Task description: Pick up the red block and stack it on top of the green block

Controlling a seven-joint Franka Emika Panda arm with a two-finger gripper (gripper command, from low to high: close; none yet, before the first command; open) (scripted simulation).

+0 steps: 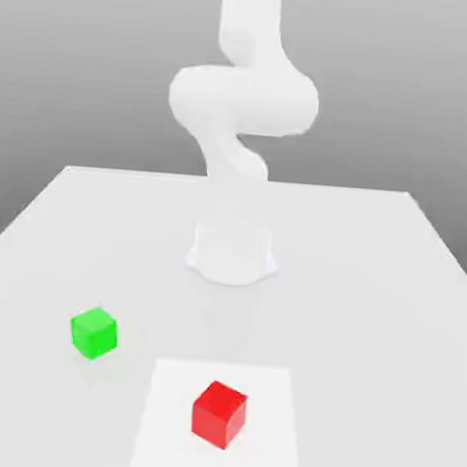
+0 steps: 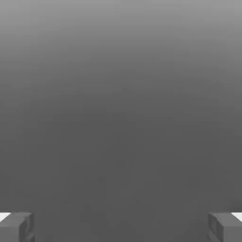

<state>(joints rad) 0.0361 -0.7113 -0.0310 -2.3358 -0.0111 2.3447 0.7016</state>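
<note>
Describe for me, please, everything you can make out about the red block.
The red block is a small, plain cube in one bright red, its faces shaded differently, with no markings visible. Its surface looks smooth and its material can't be told. It rests on the white square lying on the table, turned so that an edge faces the exterior view's camera. Nothing else touches it, and it stands apart from the green block.
</note>
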